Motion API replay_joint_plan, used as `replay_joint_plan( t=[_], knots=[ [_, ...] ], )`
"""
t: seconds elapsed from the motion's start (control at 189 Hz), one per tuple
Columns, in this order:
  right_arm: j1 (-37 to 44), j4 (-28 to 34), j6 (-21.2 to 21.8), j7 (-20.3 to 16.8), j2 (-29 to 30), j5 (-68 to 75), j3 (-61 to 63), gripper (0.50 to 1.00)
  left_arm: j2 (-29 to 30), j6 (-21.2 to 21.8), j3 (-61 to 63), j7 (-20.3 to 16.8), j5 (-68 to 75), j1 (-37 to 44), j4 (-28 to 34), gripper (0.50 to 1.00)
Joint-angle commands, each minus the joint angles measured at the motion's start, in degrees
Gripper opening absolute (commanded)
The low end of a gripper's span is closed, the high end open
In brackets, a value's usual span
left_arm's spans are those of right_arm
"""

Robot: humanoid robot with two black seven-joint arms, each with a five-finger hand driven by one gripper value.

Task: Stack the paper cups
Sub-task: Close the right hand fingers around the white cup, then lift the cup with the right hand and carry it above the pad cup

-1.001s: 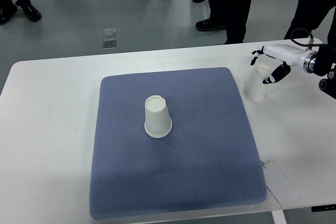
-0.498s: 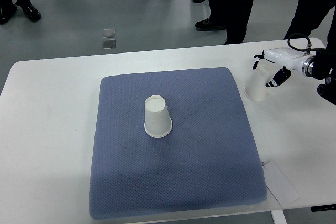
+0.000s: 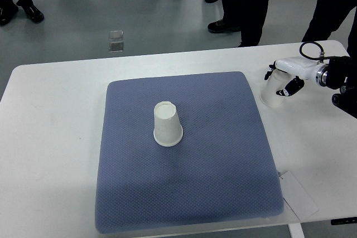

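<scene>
Near edge: a white card or paper tag (image 3: 298, 196) lay flat on the white table (image 3: 50, 137), just beside the near right corner of the blue-grey mat (image 3: 187, 154). The mat covered the table's middle. 1 paper cup (image 3: 167, 124) stood upside down on the mat, slightly left of its centre, wide rim down, flat bottom up. Further back and right, off the mat on the bare tabletop, a 2nd paper cup (image 3: 273, 92) also sat rim down, just beside the mat's far right corner. The right hand (image 3: 287, 79) came in from the right edge, white shell, black cable looped at the wrist. Its fingers were wrapped around the 2nd cup's upper part, dark fingertips (image 3: 292, 87) against the cup wall; hold looked closed on the cup. The 2 cups were well apart. Beyond the table, on the grey floor, several people's legs and shoes (image 3: 223, 25) stood, plus a small clear square thing (image 3: 116, 41) on the floor.
</scene>
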Motion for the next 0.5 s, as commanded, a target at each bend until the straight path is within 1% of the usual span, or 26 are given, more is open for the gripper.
replay_joint_plan(
  t=[0.0,0.005,0.011,0.021,0.026,0.032,0.037,0.042,0.048,0.053,0.058,0.064,0.069,0.493],
  knots=[
    [-0.1,-0.2,0.1,0.1,-0.1,-0.2,0.0,0.64,0.0,0.0,0.0,0.0,0.0,0.0,0.0,1.0],
    [-0.1,-0.2,0.1,0.1,-0.1,-0.2,0.0,0.639,0.0,0.0,0.0,0.0,0.0,0.0,0.0,1.0],
    [-0.1,-0.2,0.1,0.1,-0.1,-0.2,-0.1,0.623,0.0,0.0,0.0,0.0,0.0,0.0,0.0,1.0],
    [-0.1,-0.2,0.1,0.1,-0.1,-0.2,-0.1,0.623,0.0,0.0,0.0,0.0,0.0,0.0,0.0,1.0],
    [-0.1,-0.2,0.1,0.1,-0.1,-0.3,0.0,0.603,0.0,0.0,0.1,0.0,0.0,0.0,0.0,1.0],
    [-0.1,-0.2,0.1,0.1,-0.1,-0.3,0.0,0.603,0.0,0.0,0.1,0.0,0.0,0.0,0.0,1.0],
    [-0.1,-0.2,0.1,0.1,-0.1,-0.3,0.0,0.582,0.0,0.0,0.0,0.0,0.0,0.0,0.0,1.0],
    [-0.1,-0.2,0.1,0.1,-0.1,-0.3,0.0,0.582,0.0,0.0,0.0,0.0,0.0,0.0,0.0,1.0],
    [-0.1,-0.2,0.0,0.1,-0.1,-0.3,-0.1,0.556,0.0,0.0,0.0,0.0,0.0,0.0,0.0,1.0],
    [-0.1,-0.2,0.0,0.1,-0.1,-0.3,-0.1,0.556,0.0,0.0,0.0,0.0,0.0,0.0,0.0,1.0],
    [-0.1,-0.2,0.0,0.1,0.0,-0.4,0.0,0.525,0.0,0.0,0.0,0.0,0.0,0.0,0.0,1.0],
    [-0.1,-0.2,0.0,0.1,0.0,-0.4,0.0,0.525,0.0,0.0,0.0,0.0,0.0,0.0,0.0,1.0],
    [-0.1,-0.2,0.0,0.1,-0.1,-0.5,-0.1,0.5,0.0,0.0,0.0,0.0,0.0,0.0,0.0,1.0],
    [0.3,0.5,-0.9,0.2,-0.5,-0.1,-0.6,0.5,0.0,0.0,0.1,-0.1,0.0,0.0,0.0,1.0]
  ],
)
